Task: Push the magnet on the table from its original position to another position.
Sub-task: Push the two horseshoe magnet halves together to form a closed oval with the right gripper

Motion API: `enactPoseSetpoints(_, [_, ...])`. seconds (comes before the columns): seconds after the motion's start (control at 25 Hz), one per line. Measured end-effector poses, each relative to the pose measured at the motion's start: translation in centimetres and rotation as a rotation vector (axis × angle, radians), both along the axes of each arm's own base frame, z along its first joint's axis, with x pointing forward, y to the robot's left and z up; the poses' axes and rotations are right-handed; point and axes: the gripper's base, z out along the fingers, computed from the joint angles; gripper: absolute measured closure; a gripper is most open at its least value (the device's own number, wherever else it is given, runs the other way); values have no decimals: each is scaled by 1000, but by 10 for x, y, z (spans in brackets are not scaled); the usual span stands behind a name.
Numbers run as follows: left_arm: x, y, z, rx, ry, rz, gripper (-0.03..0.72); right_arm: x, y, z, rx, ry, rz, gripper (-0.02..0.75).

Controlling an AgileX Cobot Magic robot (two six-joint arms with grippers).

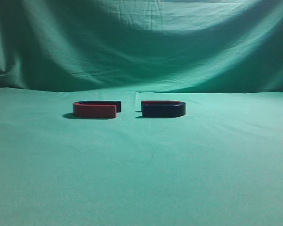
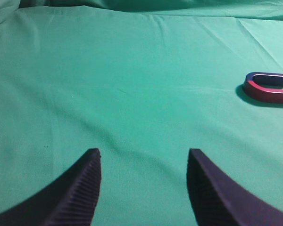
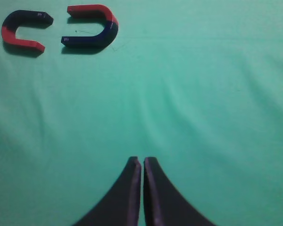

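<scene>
Two red-and-blue horseshoe magnets lie flat on the green cloth with their open ends facing each other, a small gap between them. The left magnet (image 1: pixel 96 108) also shows in the left wrist view (image 2: pixel 269 88) and the right wrist view (image 3: pixel 23 29). The right magnet (image 1: pixel 163 108) shows in the right wrist view (image 3: pixel 90 27). My left gripper (image 2: pixel 144 157) is open and empty, far to the left of the magnets. My right gripper (image 3: pixel 142 162) is shut and empty, well short of the magnets. Neither gripper shows in the exterior view.
The table (image 1: pixel 141 179) is covered by a green cloth with soft wrinkles. A green cloth backdrop (image 1: pixel 141 42) hangs behind it.
</scene>
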Motion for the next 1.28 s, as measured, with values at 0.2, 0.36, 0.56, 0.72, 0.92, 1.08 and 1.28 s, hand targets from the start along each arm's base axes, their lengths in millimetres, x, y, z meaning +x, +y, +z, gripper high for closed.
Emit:
enactPoseSetpoints(0.2, [0, 0, 0, 0, 0, 0, 316, 26, 6, -1, 18, 56, 38, 738])
enactPoseSetpoints(0.36, [0, 0, 0, 0, 0, 0, 316, 48, 27, 3, 11, 51, 121, 738])
enactPoseSetpoints(0.56, [0, 0, 0, 0, 0, 0, 316, 81, 63, -4, 18, 65, 184, 738])
enactPoseSetpoints(0.72, [0, 0, 0, 0, 0, 0, 316, 119, 78, -21, 6, 171, 206, 738])
enactPoseSetpoints(0.92, [0, 0, 0, 0, 0, 0, 316, 161, 94, -52, -52, 253, 229, 738])
enactPoseSetpoints(1.08, [0, 0, 0, 0, 0, 0, 316, 190, 102, -78, -96, 317, 221, 738])
enactPoseSetpoints(1.28, [0, 0, 0, 0, 0, 0, 316, 216, 110, -107, -131, 371, 226, 738])
